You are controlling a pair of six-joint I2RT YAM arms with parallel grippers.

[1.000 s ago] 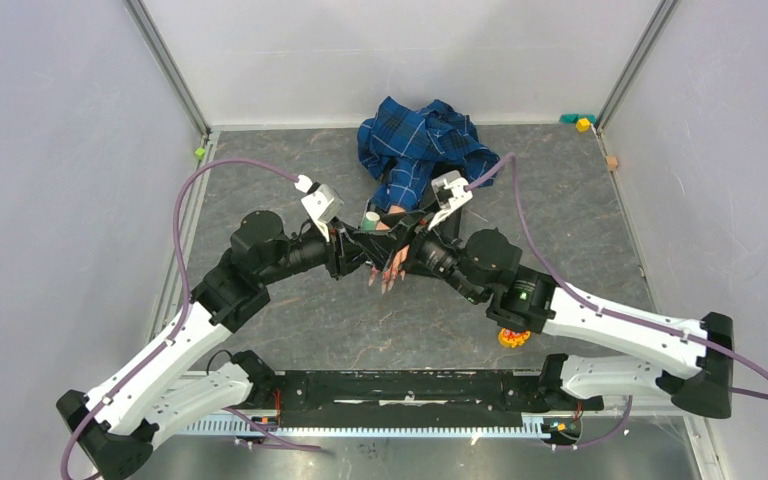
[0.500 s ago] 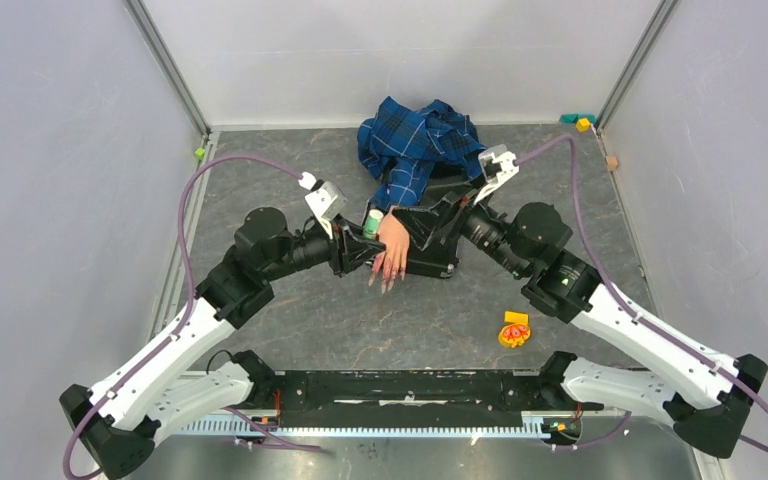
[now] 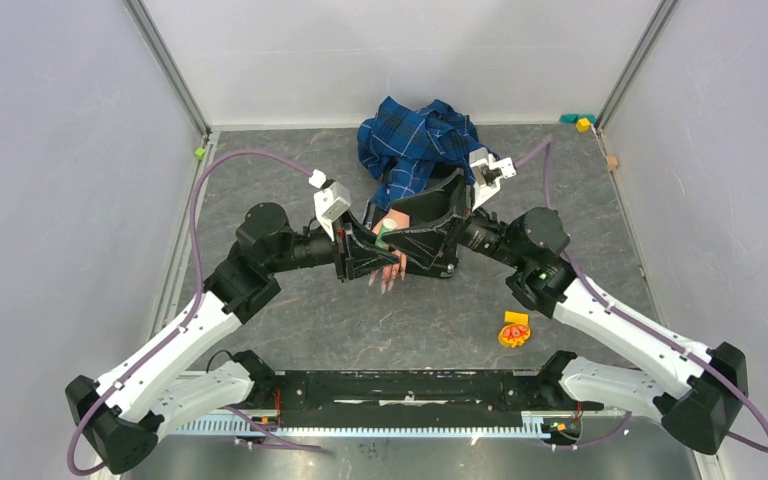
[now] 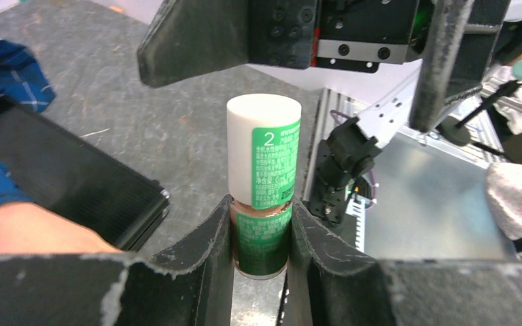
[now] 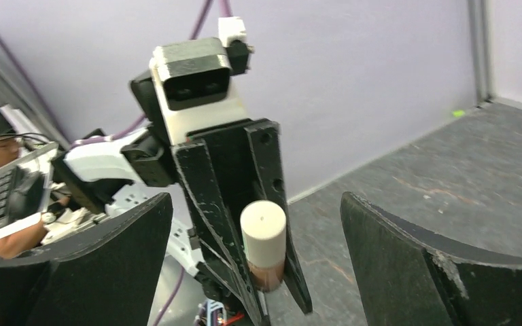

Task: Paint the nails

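- L gripper (image 4: 262, 227): jaws closed tight on the nail polish bottle (image 4: 264, 156), pinching its lower half w/ one finger per side.
- Bottle stands up out of the L jaws. White cap and green label w/ a "2" sit past the fingertips; brownish liquid shows at the neck, just above the pinch.
- Black pad (image 4: 61, 170): in the L wrist view, off the L jaws' left side and lower down, flat on the table (image 3: 290, 320).
- Mannequin hand (image 3: 396, 258): partly hidden under the spot where both grippers meet. Pale skin shows just beside the L fingertips and against the black pad.
- The nails (image 3: 387, 282): long, pointed, pink-red. In the top view they poke out just on the near side of the L jaws' tips, pointing at the arm bases. No jaw touches them.
- Blue plaid sleeve (image 3: 415, 140): bunched on the far side of both grippers, running back toward the rear wall.
- R gripper (image 3: 415, 228): jaws spread wide, holding nothing. It faces the L gripper head-on.
- In the R wrist view the cap sits centred betw. the R fingers, clear gap each side. Can't tell if it's inside the gap or just ahead of the tips.
- Orange-yellow item (image 3: 512, 330): on the table well behind the R jaws, near the R forearm.
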